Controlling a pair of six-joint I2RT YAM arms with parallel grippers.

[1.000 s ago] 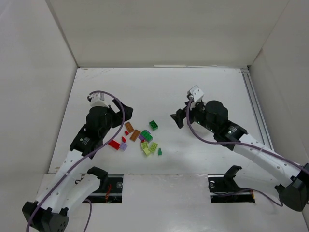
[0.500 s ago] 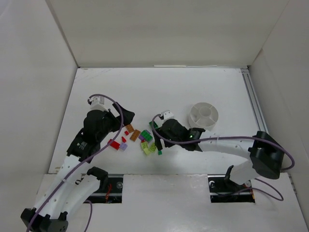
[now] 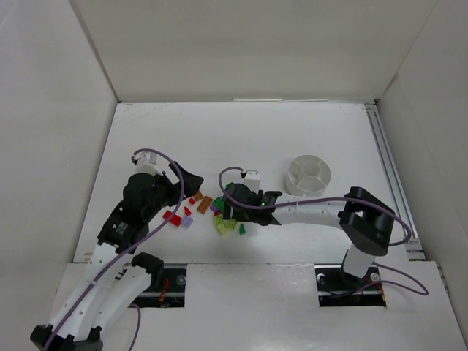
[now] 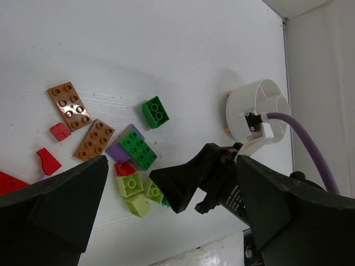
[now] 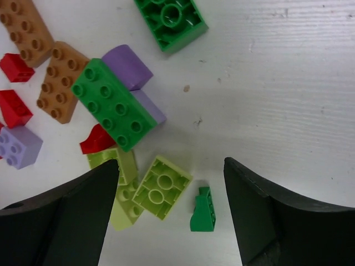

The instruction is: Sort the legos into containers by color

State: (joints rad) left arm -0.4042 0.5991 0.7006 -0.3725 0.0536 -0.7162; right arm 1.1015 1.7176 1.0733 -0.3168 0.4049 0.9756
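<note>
Counting from my wrist views, I make one loose heap of bricks (image 3: 212, 210) on the tabletop (image 3: 256, 139), lying between the two arms. A single round white dish (image 3: 308, 176) stands well apart from the heap, on its right. The heap has two orange-brown plates (image 5: 58, 86), three dark green bricks (image 5: 113, 102), one of them a tiny wedge (image 5: 202, 210), three lime bricks (image 5: 166, 185) and four red bricks (image 4: 49, 160). I also count at least two lilac bricks (image 5: 127, 66); the lilac tucked under the long green brick may be a further piece, but I cannot tell. My left fingers (image 4: 61, 199) are spread as wide as they go, hanging above the left side of the heap, holding nothing and touching nothing. My right fingers (image 5: 61, 210) are also apart, low over the near edge of the heap. A lime brick and the tiny wedge lie in the gap between them, and I see contact with neither.
</note>
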